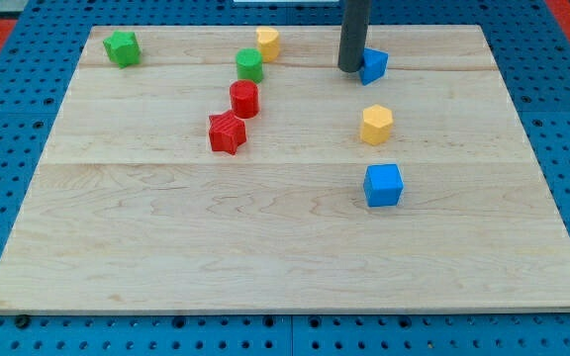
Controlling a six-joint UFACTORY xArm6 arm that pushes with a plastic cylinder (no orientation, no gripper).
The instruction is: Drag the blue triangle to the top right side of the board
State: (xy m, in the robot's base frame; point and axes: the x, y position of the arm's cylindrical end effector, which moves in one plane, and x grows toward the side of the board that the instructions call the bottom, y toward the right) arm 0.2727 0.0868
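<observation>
The blue triangle (374, 65) lies near the view's top, right of centre on the wooden board (285, 237). My tip (350, 68) is the lower end of a dark rod that comes down from the view's top. It stands right against the triangle's left side, touching or nearly touching it.
A yellow hexagon block (376, 125) and a blue cube (383, 185) lie below the triangle. A yellow block (267, 42), a green cylinder (249, 65), a red cylinder (244, 99) and a red star (227, 133) lie left of centre. A green star (122, 47) lies top left.
</observation>
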